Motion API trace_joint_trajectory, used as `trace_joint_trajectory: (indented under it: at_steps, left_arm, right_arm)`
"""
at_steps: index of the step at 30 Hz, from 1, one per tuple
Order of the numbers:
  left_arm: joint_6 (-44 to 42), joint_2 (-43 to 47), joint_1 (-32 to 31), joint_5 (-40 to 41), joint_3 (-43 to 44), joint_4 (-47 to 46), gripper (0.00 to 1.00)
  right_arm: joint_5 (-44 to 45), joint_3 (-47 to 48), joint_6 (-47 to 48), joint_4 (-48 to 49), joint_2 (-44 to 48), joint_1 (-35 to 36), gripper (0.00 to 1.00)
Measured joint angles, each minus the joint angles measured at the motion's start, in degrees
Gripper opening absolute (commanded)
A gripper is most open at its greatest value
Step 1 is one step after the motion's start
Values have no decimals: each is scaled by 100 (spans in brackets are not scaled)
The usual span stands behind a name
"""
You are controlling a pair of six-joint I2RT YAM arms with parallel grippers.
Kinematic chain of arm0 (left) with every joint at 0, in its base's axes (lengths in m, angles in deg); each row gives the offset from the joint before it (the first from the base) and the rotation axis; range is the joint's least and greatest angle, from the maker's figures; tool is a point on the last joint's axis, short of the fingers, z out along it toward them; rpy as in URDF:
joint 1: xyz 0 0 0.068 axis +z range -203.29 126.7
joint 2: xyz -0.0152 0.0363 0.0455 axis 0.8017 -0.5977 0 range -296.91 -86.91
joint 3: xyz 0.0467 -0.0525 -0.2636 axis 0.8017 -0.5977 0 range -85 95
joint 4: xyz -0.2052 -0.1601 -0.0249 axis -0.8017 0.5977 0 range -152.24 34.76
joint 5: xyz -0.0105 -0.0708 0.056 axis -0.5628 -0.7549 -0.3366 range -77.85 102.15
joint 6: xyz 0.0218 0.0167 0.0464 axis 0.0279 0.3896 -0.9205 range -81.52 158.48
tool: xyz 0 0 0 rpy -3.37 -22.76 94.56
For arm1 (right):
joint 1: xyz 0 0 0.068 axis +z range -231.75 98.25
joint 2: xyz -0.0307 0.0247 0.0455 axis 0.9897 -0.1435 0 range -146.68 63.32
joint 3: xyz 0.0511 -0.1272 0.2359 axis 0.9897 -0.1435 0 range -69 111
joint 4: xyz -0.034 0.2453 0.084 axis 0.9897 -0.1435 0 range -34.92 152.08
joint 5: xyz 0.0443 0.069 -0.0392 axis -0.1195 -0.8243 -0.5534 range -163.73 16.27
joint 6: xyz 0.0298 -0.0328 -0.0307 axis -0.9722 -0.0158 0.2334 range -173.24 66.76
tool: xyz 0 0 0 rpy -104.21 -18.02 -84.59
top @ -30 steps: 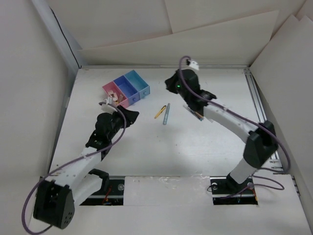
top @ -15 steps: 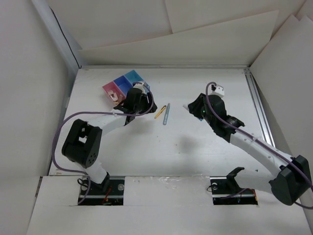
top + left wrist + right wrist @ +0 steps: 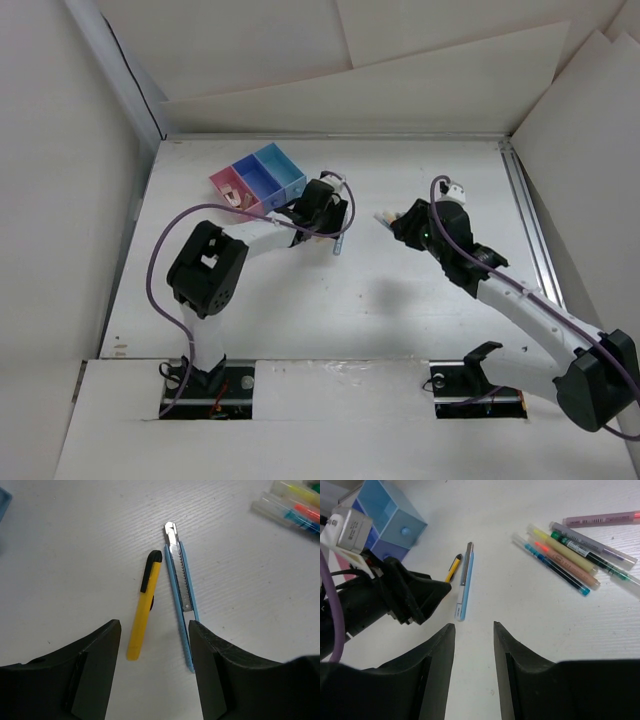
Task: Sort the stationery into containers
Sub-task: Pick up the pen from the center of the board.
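Left fingers (image 3: pixel 95 680) straddle yellow cutter (image 3: pixel 144 610), not touching.

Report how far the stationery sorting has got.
Done: small beige blocks lie in the pink plastic bin. In hand: nothing gripped; the left gripper hovers open over the yellow cutter and the light blue cutter on the table. Left: those two and the cluster of coloured pens nearby; the right gripper is open and empty too.

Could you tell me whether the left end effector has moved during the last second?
Yes: the left end effector swung right, from the pink end of the containers to past their light blue end, over the yellow cutter.
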Motion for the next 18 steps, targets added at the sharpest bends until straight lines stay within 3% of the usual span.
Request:
trace_joint_trajectory:
  at_steps: [6, 12, 15, 17, 18]
  left_arm:
    - [-138, -376, -48, 407, 308, 297, 46]
    - [-155, -511, -2, 660, 337, 457, 29]
    - [-188, -564, -2, 660, 339, 479, 27]
    - [-223, -584, -17, 656, 348, 474, 18]
    - [-254, -590, -33, 660, 348, 483, 7]
  right_arm:
    - [-111, -94, 2, 48, 7, -2, 43]
    - [-190, -142, 2, 101, 33, -44, 43]
    - [-214, -142, 2, 120, 37, -46, 43]
    - [-227, -149, 2, 138, 37, -46, 43]
    - [-236, -153, 2, 140, 37, -46, 43]
